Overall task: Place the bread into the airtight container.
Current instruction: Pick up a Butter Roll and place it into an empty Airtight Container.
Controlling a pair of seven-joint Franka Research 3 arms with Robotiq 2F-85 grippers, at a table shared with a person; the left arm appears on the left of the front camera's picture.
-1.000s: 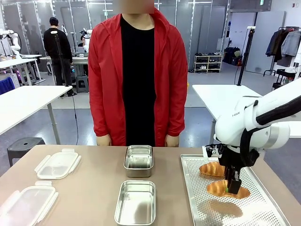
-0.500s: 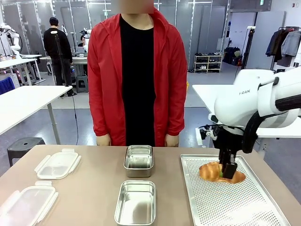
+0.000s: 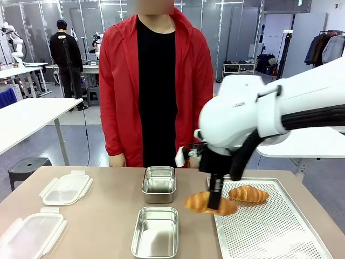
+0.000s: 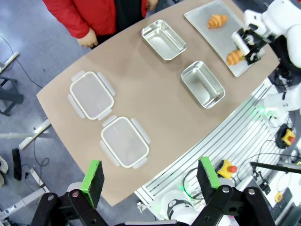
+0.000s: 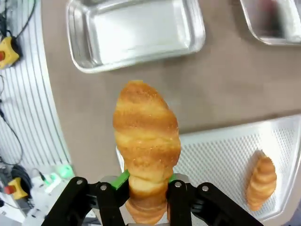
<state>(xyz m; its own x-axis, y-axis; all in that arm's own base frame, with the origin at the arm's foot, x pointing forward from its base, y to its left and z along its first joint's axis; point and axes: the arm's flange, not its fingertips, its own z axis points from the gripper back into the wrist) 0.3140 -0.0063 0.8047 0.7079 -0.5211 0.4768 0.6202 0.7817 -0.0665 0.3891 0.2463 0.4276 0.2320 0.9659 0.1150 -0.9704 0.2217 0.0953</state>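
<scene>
My right gripper (image 3: 214, 203) is shut on a golden croissant, the bread (image 3: 207, 203), and holds it in the air over the left edge of the perforated tray (image 3: 280, 232). In the right wrist view the bread (image 5: 146, 136) stands up between the green pads of the gripper (image 5: 146, 186). The near steel container (image 3: 156, 232) lies open just left of it and appears as (image 5: 136, 30). A second steel container (image 3: 159, 179) sits farther back. My left gripper (image 4: 149, 176) hangs open high above the table.
Another croissant (image 3: 248, 193) lies on the tray. Two clear plastic lids (image 3: 66, 187) (image 3: 29, 234) rest at the table's left. A person in a red jacket (image 3: 156, 81) stands at the far edge with hands near the table.
My right gripper has lifted the croissant off the tray and carried it left, from over the tray's middle to its left edge near the front container.
</scene>
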